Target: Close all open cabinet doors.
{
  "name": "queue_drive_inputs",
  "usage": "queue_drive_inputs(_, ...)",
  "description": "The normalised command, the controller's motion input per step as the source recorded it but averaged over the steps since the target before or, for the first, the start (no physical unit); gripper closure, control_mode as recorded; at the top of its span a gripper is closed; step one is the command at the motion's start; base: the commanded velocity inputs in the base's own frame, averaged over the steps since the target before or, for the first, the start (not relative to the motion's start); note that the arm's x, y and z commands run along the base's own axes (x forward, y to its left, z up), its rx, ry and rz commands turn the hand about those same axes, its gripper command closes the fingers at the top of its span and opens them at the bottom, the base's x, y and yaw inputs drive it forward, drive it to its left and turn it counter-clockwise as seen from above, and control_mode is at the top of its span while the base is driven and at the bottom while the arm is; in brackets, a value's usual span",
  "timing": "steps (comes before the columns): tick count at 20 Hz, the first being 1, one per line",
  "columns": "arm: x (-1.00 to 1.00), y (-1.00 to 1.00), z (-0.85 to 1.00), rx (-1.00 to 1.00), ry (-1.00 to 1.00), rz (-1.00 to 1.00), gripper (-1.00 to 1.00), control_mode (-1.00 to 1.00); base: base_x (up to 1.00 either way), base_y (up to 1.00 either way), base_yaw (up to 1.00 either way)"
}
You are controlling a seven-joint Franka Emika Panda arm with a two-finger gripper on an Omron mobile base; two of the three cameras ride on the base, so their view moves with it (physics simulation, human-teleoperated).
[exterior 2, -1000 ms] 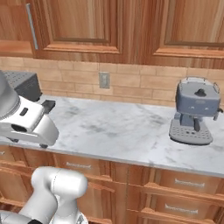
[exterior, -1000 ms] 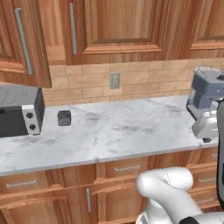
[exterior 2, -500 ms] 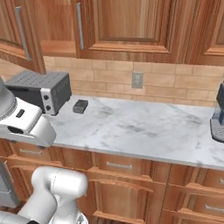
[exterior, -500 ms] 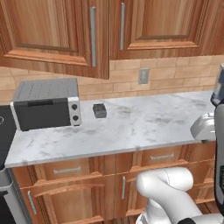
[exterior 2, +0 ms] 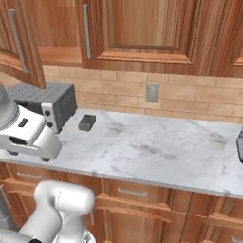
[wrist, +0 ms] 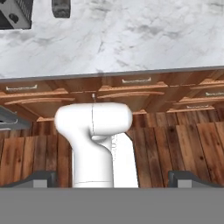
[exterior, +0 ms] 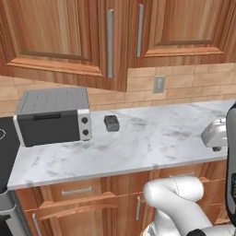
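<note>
One upper cabinet door (exterior: 60, 37) stands swung out toward me above the toaster oven, its long silver handle (exterior: 110, 44) on its right edge. From the right base view the same open door (exterior 2: 16, 38) juts out at the far left, and a bare shelf (exterior 2: 59, 54) shows behind it. The neighbouring door (exterior: 179, 27) (exterior 2: 142, 28) lies flush and shut. My gripper (wrist: 112, 179) points down over the counter's front edge, well below the doors. Its fingertips (wrist: 43, 177) are spread wide with nothing between them.
A grey toaster oven (exterior: 53, 115) and a small dark block (exterior: 111, 123) sit on the marble counter (exterior: 152, 138). A wall outlet (exterior: 159, 84) is behind them. A black stove (exterior: 4, 143) borders the counter on the left. A coffee machine (exterior 2: 239, 144) is at the right edge.
The whole picture has slid rightward, so the base has driven left. The toaster oven and open door came toward the centre, and the coffee machine left to the right.
</note>
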Motion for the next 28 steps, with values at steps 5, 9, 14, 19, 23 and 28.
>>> queue_drive_inputs(5, 0.00, 0.00, 0.00, 0.00, 0.00, 0.00, -1.00, 1.00, 0.57, 0.21, -0.01)
queue_drive_inputs(9, 0.00, 0.00, 0.00, 0.00, 0.00, 0.00, -1.00, 1.00, 0.56, 0.07, 0.00)
queue_drive_inputs(14, 0.00, 0.00, 0.00, 0.00, 0.00, 0.00, -1.00, 1.00, 0.50, 0.05, -0.02)
queue_drive_inputs(19, 0.00, 0.00, 0.00, 0.00, 0.00, 0.00, -1.00, -1.00, 0.11, 0.00, -0.01)
queue_drive_inputs(23, -0.04, 0.00, 0.00, 0.00, 0.00, 0.00, -1.00, -1.00, 0.00, 0.00, 0.00)
queue_drive_inputs(28, -0.46, 0.29, 0.11, 0.00, -0.19, 0.00, -1.00, -1.00, 0.00, 0.00, 0.00)
